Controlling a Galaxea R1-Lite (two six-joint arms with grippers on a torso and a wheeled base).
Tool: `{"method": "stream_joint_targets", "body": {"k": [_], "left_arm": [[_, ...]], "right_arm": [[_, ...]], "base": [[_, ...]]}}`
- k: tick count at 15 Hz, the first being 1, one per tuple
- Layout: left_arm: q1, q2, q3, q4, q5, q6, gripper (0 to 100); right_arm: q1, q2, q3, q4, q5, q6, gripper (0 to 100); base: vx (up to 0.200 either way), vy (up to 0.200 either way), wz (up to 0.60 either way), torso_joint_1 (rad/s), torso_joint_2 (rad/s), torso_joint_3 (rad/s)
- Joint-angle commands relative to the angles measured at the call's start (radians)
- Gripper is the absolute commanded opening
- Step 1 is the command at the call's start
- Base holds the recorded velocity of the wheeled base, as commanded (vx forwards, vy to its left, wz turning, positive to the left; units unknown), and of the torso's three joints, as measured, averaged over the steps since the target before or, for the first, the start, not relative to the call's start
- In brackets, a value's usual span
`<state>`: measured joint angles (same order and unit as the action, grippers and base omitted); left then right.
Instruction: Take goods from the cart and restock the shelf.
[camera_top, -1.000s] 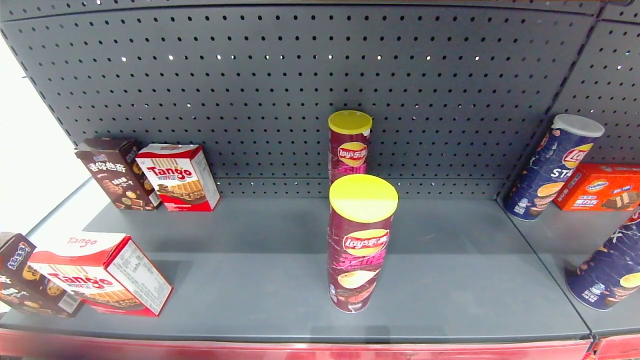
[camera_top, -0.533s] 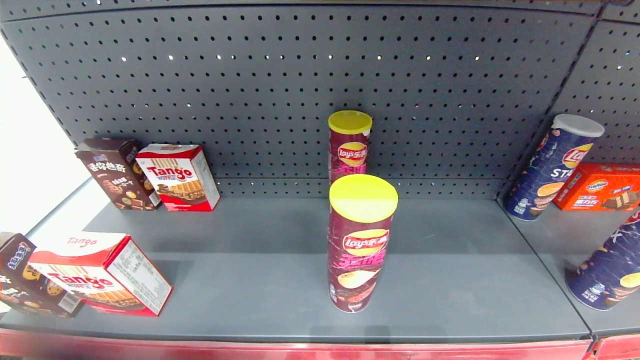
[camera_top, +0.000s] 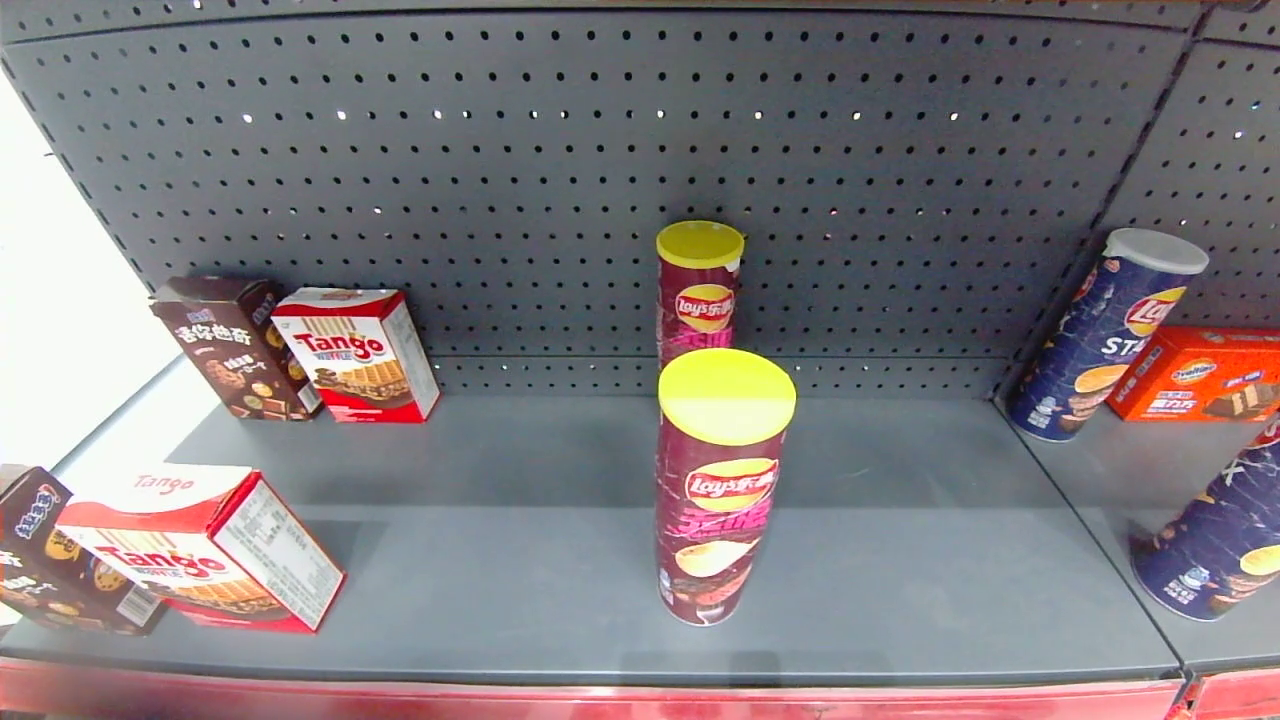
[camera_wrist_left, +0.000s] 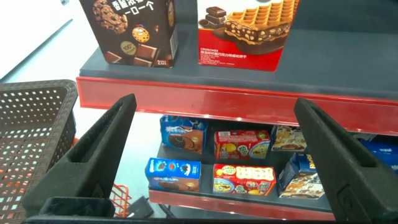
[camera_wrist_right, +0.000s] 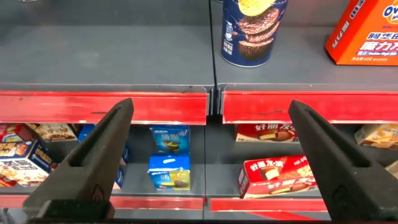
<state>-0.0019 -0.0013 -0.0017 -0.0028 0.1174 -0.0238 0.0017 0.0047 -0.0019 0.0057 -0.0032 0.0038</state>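
Two maroon chip cans with yellow lids stand upright on the grey shelf (camera_top: 900, 560), one at the front middle (camera_top: 718, 490) and one behind it against the pegboard (camera_top: 698, 285). My left gripper (camera_wrist_left: 214, 155) is open and holds nothing, in front of the shelf's red edge (camera_wrist_left: 249, 102), below a brown cookie box (camera_wrist_left: 132, 28) and a wafer box (camera_wrist_left: 245, 31). My right gripper (camera_wrist_right: 214, 155) is also open with nothing in it, facing the red shelf edge (camera_wrist_right: 124, 107) beneath a blue chip can (camera_wrist_right: 252, 28). A dark woven cart basket (camera_wrist_left: 31, 143) sits beside the left gripper.
On the shelf's left are wafer boxes (camera_top: 358, 352) (camera_top: 200, 545) and brown cookie boxes (camera_top: 235, 345). Blue chip cans (camera_top: 1105, 335) (camera_top: 1210, 545) and an orange box (camera_top: 1195, 372) stand on the right section. Lower shelves hold small snack boxes (camera_wrist_left: 242, 180) (camera_wrist_right: 277, 174). The pegboard back wall (camera_top: 600, 150) is close behind.
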Motion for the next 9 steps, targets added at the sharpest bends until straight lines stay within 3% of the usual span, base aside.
{"method": "stream_joint_targets", "body": {"k": [1,9], "left_arm": [[0.0,0.001,0.0,0.0,0.001,-0.001,100],[0.0,0.001,0.0,0.0,-0.001,-0.002,100]], "right_arm": [[0.0,0.001,-0.001,0.0,0.0,0.001,100],[0.0,0.001,0.0,0.0,0.0,0.001,100]], "base": [[0.0,0.0,0.0,0.0,0.0,0.0],[0.0,-0.025,0.0,-0.001,0.0,0.001]]}}
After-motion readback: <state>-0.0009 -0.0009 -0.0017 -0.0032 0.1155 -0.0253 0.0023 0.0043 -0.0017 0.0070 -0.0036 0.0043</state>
